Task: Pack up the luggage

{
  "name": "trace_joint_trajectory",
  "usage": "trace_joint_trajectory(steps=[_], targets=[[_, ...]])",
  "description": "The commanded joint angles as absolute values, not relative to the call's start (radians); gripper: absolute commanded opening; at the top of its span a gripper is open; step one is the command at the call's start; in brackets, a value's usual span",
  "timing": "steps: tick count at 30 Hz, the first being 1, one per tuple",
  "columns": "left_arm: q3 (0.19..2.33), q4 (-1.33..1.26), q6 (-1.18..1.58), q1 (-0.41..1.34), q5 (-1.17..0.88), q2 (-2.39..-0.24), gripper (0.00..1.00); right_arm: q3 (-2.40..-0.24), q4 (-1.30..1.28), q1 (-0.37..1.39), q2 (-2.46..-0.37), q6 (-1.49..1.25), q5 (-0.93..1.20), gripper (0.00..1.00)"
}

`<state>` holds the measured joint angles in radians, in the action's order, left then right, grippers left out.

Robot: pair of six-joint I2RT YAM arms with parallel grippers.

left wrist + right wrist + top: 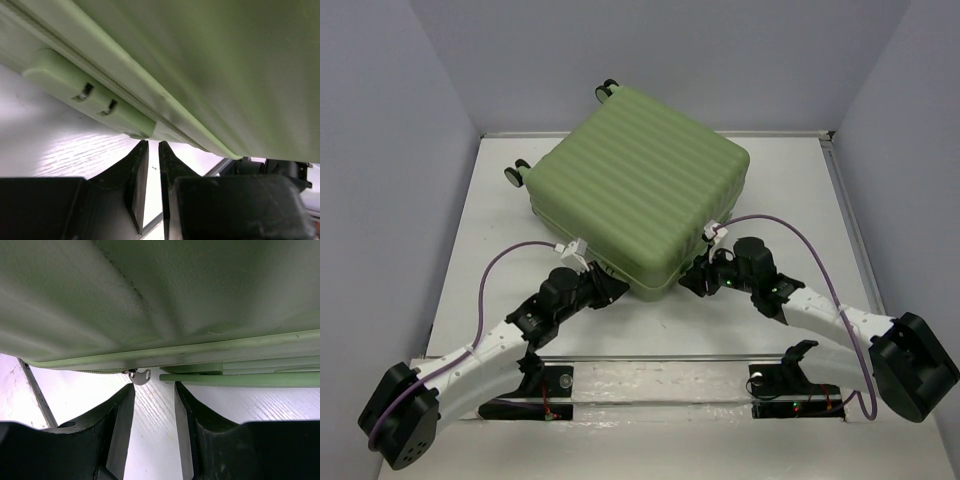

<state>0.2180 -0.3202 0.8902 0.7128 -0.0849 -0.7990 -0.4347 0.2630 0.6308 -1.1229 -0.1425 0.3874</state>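
On the left, the left gripper [149, 151] is seen almost closed, only a thin slit left between its fingers and nothing held, and it is placed just below the shell's seam, beside a moulded green block [85, 90] with two slots. If a push is made from here, the tips may be wedged under the rim, or the whole case may be slid across the smooth table [780, 200] rather than steadied. The luggage [640, 185] lies flat and closed at the middle of the table, ribbed shell upward and turned on a diagonal. Its black wheels [517, 173] are set at the far-left end, so that end is judged to point away to the left; the long axis is judged to run from there toward the near right, though the outline looks almost square from above. On the right, the right gripper [155, 390] is held at a moderate opening and is empty, with a small metal zipper pull [140, 376] hanging just above and slightly left of the gap. Because the pull is small and off centre, it could be missed or pinched only at its edge and lost when drawn. A hard tug could also swing the case, since it is not seen to be gripped by the left arm.
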Motion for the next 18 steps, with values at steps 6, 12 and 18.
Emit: trace_joint_trajectory(steps=[6,12,18], targets=[[0.285,-0.367,0.881,0.758,-0.092,-0.804,0.25,-0.491,0.394,0.664,-1.138,-0.11,0.359,0.43],[0.29,-0.368,0.888,0.767,-0.086,-0.802,0.25,-0.499,0.41,0.683,-1.128,-0.106,0.339,0.43],[0.288,-0.368,0.888,0.772,-0.087,-0.807,0.25,-0.5,0.417,0.692,-1.104,-0.098,0.311,0.43]])
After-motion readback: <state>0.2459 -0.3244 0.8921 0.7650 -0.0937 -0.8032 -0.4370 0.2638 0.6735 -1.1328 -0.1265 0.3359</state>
